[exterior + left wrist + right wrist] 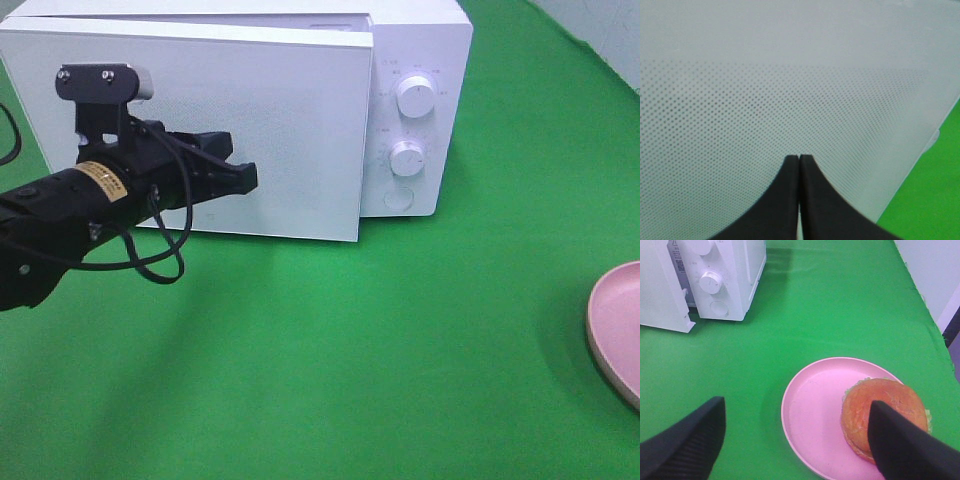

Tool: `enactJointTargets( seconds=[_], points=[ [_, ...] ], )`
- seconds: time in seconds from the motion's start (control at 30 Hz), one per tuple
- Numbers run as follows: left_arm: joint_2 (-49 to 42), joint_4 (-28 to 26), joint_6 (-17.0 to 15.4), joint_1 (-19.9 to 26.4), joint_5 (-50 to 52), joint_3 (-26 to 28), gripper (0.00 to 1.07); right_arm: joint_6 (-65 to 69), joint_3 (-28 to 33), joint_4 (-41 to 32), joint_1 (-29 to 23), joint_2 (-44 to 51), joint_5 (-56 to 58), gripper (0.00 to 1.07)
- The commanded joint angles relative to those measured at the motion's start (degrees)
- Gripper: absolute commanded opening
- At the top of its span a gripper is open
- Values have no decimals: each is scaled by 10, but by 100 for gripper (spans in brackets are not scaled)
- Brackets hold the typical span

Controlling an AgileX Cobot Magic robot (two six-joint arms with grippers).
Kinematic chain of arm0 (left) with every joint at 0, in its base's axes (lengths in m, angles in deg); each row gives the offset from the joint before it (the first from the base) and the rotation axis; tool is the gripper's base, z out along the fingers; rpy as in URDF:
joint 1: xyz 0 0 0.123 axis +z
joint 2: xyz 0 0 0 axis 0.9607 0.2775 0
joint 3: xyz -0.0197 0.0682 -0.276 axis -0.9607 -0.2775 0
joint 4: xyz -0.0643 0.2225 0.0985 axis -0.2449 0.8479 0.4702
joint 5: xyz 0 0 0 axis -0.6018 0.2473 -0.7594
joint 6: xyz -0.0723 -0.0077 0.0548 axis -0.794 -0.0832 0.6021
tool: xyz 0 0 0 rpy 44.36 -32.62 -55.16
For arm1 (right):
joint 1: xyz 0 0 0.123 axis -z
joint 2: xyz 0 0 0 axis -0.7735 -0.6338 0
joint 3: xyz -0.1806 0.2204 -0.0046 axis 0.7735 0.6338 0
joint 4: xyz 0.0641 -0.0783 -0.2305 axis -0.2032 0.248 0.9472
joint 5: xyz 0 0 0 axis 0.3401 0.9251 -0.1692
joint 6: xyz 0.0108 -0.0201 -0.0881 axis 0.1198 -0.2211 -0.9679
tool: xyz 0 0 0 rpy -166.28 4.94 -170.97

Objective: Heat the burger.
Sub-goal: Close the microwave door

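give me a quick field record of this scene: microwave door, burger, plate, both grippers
microwave door: ajar, not shut flush
burger: on the plate, off-centre, outside the microwave
pink plate: on the green cloth, apart from the microwave
left gripper: shut, tips at the door's front panel
right gripper: open, empty, above the plate

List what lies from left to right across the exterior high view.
left gripper, shut, in front of the microwave door → upper dial and lower dial on the microwave's control panel → bare green cloth → edge of the pink plate
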Motion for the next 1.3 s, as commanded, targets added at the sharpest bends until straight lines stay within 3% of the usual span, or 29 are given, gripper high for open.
enactJointTargets(
  seconds=[0.03,0.33,0.63,0.9,1.07,1.27,1.3],
  points=[
    [10,-4,1,-2,-7,38,0,-5,1,-1,4,16,-6,76],
    [52,-4,1,-2,-47,123,0,-5,1,-1,4,16,-6,75],
    [85,-23,12,15,-66,175,0,-5,1,-1,4,16,-6,75],
    [87,-40,11,40,-77,187,0,-5,1,-1,4,16,-6,75],
    [76,-1,9,9,-135,186,0,-5,1,-1,4,16,-6,75],
    [53,7,9,-31,-233,186,0,-5,1,-1,4,16,-6,75],
    [46,7,9,-42,-274,186,8,-5,1,-1,4,16,-6,75]
  ],
)
